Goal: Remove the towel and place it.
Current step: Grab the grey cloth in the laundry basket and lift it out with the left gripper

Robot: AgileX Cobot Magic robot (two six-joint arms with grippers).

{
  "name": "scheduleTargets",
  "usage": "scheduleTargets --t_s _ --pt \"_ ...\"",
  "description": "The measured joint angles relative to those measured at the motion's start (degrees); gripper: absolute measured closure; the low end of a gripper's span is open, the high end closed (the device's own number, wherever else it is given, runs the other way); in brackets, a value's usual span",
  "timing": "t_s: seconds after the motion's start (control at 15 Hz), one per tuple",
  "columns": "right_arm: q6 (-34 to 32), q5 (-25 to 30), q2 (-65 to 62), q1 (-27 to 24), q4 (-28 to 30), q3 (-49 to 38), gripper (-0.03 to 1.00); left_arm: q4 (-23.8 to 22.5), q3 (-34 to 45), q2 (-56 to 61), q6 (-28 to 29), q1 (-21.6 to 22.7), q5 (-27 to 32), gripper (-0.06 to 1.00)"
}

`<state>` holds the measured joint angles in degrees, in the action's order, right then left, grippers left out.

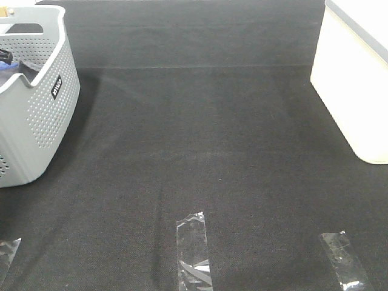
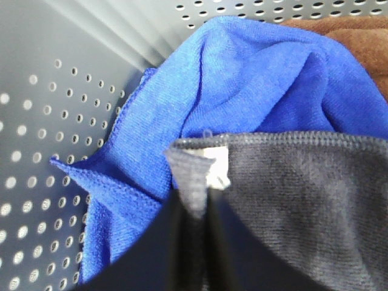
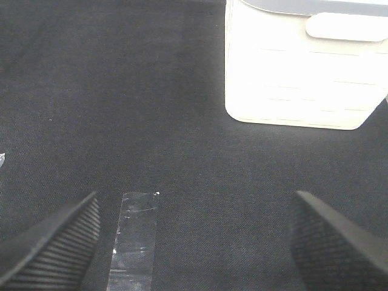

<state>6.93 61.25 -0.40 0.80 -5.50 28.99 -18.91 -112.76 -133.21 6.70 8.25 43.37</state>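
In the left wrist view, my left gripper (image 2: 195,194) is inside the grey perforated basket (image 2: 36,121), shut on the hemmed edge of the grey towel (image 2: 303,194), beside its white label. The towel lies over a bright blue cloth (image 2: 242,79). In the exterior high view the basket (image 1: 36,103) stands at the far left, with only a black bit of the left gripper (image 1: 5,56) showing at its rim. My right gripper (image 3: 195,203) is open and empty above the black table; it is out of the exterior high view.
A brown cloth (image 2: 351,36) lies in the basket behind the blue one. A white bin (image 1: 357,79) stands at the right, also in the right wrist view (image 3: 303,66). Clear tape strips (image 1: 193,248) (image 1: 342,257) are stuck on the black table near its front edge.
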Motion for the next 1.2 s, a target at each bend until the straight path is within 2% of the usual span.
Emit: scheduleTargets --t_s 0.07,0.13,0.4,0.8,0.93,1.2 --pt "0.00 0.00 0.00 0.00 0.00 0.00 0.18 0.00 0.00 0.00 -0.17 0.00 0.00 0.93" --pt "0.00 0.00 0.00 0.00 0.00 0.00 0.18 0.00 0.00 0.00 -0.46 0.00 0.17 0.94" --pt "0.00 0.00 0.00 0.00 0.00 0.00 0.18 0.34 0.00 2.18 -1.09 0.00 2.86 0.94" --pt "0.00 0.00 0.00 0.00 0.00 0.00 0.18 2.06 0.00 12.15 -1.78 -0.80 3.27 0.94" --pt "0.00 0.00 0.00 0.00 0.00 0.00 0.18 2.41 0.00 16.33 -3.27 -2.29 3.27 0.94" --pt "0.00 0.00 0.00 0.00 0.00 0.00 0.18 2.81 0.00 24.81 -7.28 -10.14 2.98 0.94"
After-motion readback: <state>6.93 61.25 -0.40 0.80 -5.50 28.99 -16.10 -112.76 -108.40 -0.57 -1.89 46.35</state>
